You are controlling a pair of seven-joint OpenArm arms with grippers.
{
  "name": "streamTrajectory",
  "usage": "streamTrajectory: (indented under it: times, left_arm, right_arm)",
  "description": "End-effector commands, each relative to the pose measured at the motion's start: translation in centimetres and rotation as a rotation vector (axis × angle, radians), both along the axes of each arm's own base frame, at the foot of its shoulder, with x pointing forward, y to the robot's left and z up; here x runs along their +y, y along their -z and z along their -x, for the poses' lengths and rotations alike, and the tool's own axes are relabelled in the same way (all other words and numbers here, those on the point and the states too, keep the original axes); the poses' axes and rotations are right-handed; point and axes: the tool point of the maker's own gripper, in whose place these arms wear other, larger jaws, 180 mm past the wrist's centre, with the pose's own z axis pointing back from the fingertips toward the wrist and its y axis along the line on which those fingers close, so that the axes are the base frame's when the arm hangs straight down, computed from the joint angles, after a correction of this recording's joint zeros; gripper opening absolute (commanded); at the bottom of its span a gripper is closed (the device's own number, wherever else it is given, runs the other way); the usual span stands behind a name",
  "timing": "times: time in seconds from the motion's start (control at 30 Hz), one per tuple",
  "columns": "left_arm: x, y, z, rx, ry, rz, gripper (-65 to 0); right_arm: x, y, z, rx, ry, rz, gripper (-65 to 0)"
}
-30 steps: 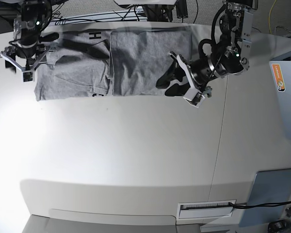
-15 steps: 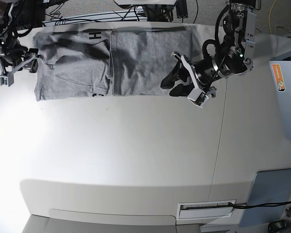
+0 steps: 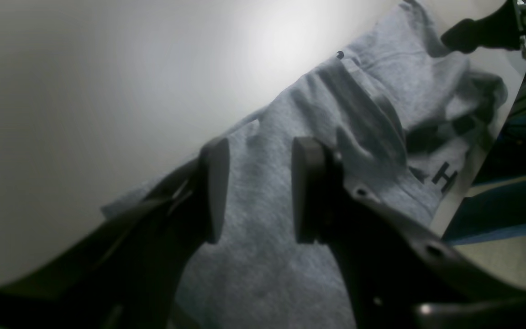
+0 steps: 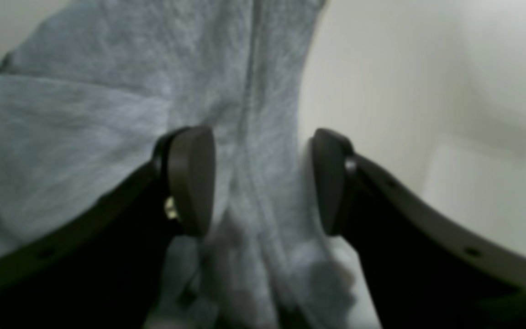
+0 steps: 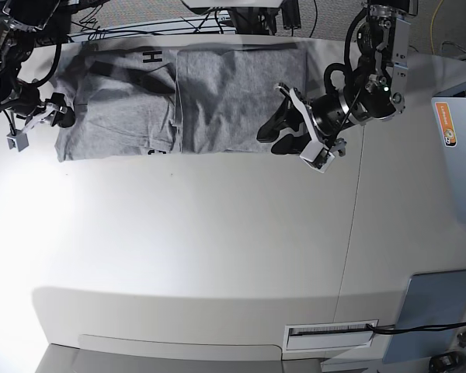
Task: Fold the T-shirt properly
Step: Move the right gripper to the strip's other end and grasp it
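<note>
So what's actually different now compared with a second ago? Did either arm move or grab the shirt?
The right gripper turned and moved lower at the T-shirt's sleeve-end edge, and now stands open around that edge without pinching it. The left gripper stayed where it was, also open and holding nothing. The shirt itself lies just as it did, partly folded on the table.

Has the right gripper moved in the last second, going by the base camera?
Yes. The right gripper has come down and turned at the T-shirt's left-hand edge in the base view and now sits beside that edge over the table, fingers apart.
</note>
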Motion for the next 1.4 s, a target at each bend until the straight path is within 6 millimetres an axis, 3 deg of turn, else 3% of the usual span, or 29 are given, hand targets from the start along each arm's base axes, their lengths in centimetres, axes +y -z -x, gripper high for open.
streamTrajectory:
  times: [0.0, 0.13, 0.3, 0.43, 0.6, 0.67, 1.13, 1.37]
  left_arm:
    - [-0.2, -1.3, -0.5, -0.04, 0.0, 0.03, -40.9]
    - [-0.2, -1.3, -0.5, -0.039, 0.001, 0.029, -40.9]
    - [-0.2, -1.3, -0.5, -0.038, 0.001, 0.028, -40.9]
    - [-0.2, -1.0, -0.4, -0.028, 0.006, 0.018, -40.9]
    - [-0.2, -1.0, -0.4, -0.027, 0.006, 0.016, -40.9]
    - [-0.2, -1.0, -0.4, -0.027, 0.006, 0.017, -40.9]
    - [-0.2, -1.0, -0.3, -0.027, 0.007, 0.017, -40.9]
    - [-0.2, -1.0, -0.3, -0.027, 0.008, 0.017, -40.9]
  right_arm:
    - [0.0, 0.4, 1.4, 0.075, -0.031, 0.002, -31.3]
    - [1.3, -0.6, 0.2, 0.002, -0.031, -0.084, -31.3]
    - [1.4, -0.9, 0.0, -0.012, -0.027, -0.098, -31.3]
    - [0.0, -1.7, -0.1, -0.032, -0.004, -0.079, -31.3]
    - [-2.3, -4.8, -1.2, -0.147, 0.065, -0.106, -31.3]
    - [-2.6, -5.1, -1.2, -0.159, 0.076, -0.106, -31.3]
    - [1.4, -1.3, -0.3, -0.005, -0.068, -0.089, -31.3]
    - [1.5, 0.0, 1.1, 0.075, -0.054, -0.068, -31.3]
